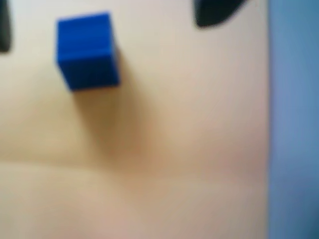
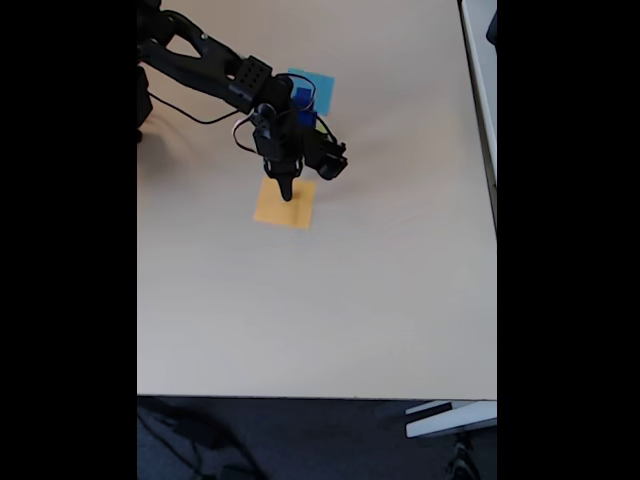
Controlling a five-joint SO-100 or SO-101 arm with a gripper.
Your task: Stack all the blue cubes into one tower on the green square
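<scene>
Wrist view, cube: one blue cube (image 1: pixel 87 50) sits upper left of the frame on the tan table (image 1: pixel 164 164), blurred, casting a shadow down and to the right.
Wrist view, my fingers: dark tip (image 1: pixel 214 12) at the top edge right of centre, another dark bit at the far left edge; the cube lies between them but lower, not touched by either.
Wrist view, right edge: a light-blue strip (image 1: pixel 294 119) runs the full height, blurry.
Fixed view, my arm: black arm (image 2: pixel 200 60) comes in from the upper left, my gripper (image 2: pixel 286 190) points down over the top edge of the orange patch (image 2: pixel 285 208), upper centre of the frame.
Fixed view, blue things: blue cubes (image 2: pixel 303 100) show just above my wrist, partly hidden by it; count unclear. Light-blue patch (image 2: pixel 320 85) behind them.
Green square: a sliver of green near those cubes, too small to be sure.
Gripper state: fingertips apart in the wrist view, holding nothing.
</scene>
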